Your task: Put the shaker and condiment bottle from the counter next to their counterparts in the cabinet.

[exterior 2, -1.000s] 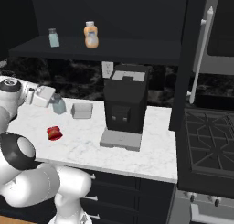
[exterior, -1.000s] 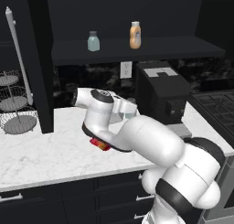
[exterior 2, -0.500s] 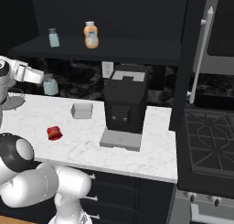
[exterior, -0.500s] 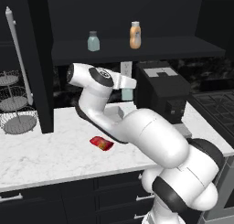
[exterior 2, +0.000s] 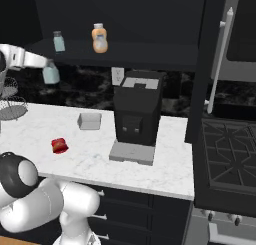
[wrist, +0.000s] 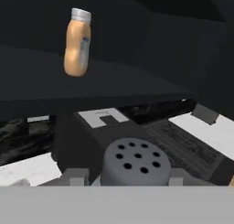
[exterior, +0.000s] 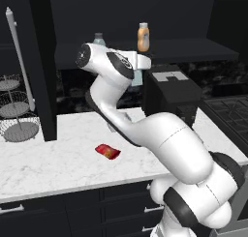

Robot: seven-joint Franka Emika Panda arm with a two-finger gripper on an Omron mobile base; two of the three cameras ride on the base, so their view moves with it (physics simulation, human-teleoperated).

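Observation:
My gripper (exterior: 138, 69) is shut on the shaker (exterior: 137, 80), a pale teal jar held in the air just below the cabinet shelf (exterior: 193, 50). In the hand view its grey holed cap (wrist: 135, 165) sits between my fingertips (wrist: 75, 176). From the right, the held shaker (exterior 2: 50, 74) hangs left of the coffee machine. Its counterpart shaker (exterior 2: 59, 41) and the orange bottle (exterior 2: 100, 38) stand upright on the shelf (exterior 2: 150, 59). The orange bottle (wrist: 77, 42) is up and to the left in the hand view. The red condiment bottle (exterior: 107, 151) lies flat on the counter (exterior: 58, 163).
A black coffee machine (exterior 2: 137, 114) stands on the counter under the shelf. A small white box (exterior 2: 89, 121) lies beside it. A tiered wire rack (exterior: 17, 115) stands at the far left, and a stove (exterior 2: 230, 154) lies to the right.
The arm has swung upward, carrying the shaker from just above the counter to just under the cabinet shelf. The red condiment bottle has stayed where it lay.

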